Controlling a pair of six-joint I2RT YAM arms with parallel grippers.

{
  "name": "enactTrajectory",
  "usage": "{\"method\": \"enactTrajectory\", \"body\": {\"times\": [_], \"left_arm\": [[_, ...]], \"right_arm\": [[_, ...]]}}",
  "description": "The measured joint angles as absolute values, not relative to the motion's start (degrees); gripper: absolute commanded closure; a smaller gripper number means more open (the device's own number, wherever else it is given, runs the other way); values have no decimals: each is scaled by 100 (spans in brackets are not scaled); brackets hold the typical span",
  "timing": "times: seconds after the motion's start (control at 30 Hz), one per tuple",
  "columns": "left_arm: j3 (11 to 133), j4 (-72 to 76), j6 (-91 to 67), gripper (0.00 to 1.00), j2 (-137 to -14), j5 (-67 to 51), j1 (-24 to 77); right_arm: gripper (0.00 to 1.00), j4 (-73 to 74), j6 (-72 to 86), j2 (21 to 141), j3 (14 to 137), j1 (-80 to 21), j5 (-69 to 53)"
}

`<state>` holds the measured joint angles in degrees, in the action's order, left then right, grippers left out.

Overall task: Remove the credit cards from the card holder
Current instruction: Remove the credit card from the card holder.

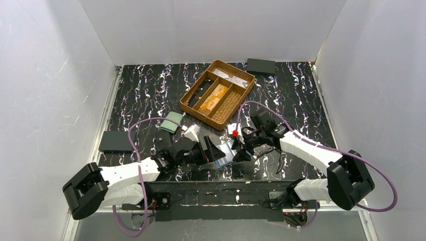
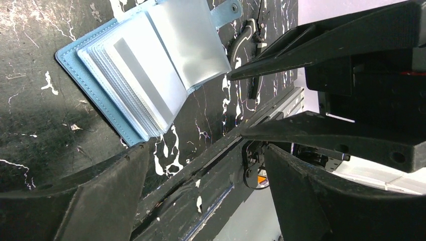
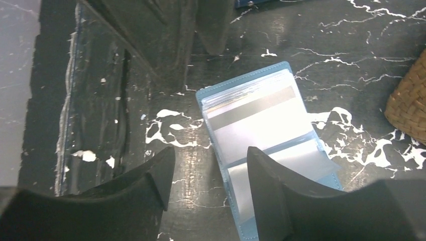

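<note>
- The left gripper [image 2: 206, 150] has its jaws spread wide with nothing between them. It hangs low over the table just to the left of the card holder [image 2: 125, 75], apart from it.
- The right gripper [image 3: 208, 160] also has its jaws apart, though less widely. One finger [image 3: 281, 201] crosses the holder's lower leaf and the other is over bare table, so the holder's side edge lies in the gap. Whether that finger touches the plastic cannot be told.
- The card holder lies open and flat between the two grippers. Its clear sleeves are fanned upward and its snap tab [image 2: 228, 10] sticks out from one cover.
- A pale card [image 3: 251, 108] with a grey stripe shows through the top sleeve.
- An orange-gold packet lies in the middle compartment of the wicker basket [image 1: 201, 116], farther out on the table.
- The two sets of fingertips face each other closely across the holder, which leaves little room there.
- The small white piece [image 1: 192, 133] and the red-topped piece [image 1: 234, 131] just beyond the holder are parts of the grippers. A pale green wallet [image 1: 174, 122] lies beyond the left gripper.
- One dark flat case [image 1: 115, 141] lies by the left edge, and another [image 1: 261, 66] lies beside the basket at the far side.
- The metal rail [image 1: 221, 193] runs close along the holder's near side. White walls [image 1: 50, 100] close in three sides, and the black marbled table [image 1: 145, 90] shows bare surface at far left.
</note>
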<state>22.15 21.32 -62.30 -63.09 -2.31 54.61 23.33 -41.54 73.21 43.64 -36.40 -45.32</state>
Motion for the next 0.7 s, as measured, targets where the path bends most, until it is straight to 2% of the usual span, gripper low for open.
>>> {"method": "enactTrajectory", "body": {"times": [0.23, 0.47, 0.7], "left_arm": [[2187, 2410, -6285, 27, -6543, -113, 5461], [2141, 2591, -6302, 31, -6650, 126, 5461], [2097, 2738, -6307, 38, -6748, 202, 5461]], "right_arm": [[60, 1483, -3463, 7323, 3942, -3640, -4246], [80, 873, -2665, 7677, 3887, -3640, -4106], [84, 694, -2080, 8099, 3889, -3618, -3826]]}}
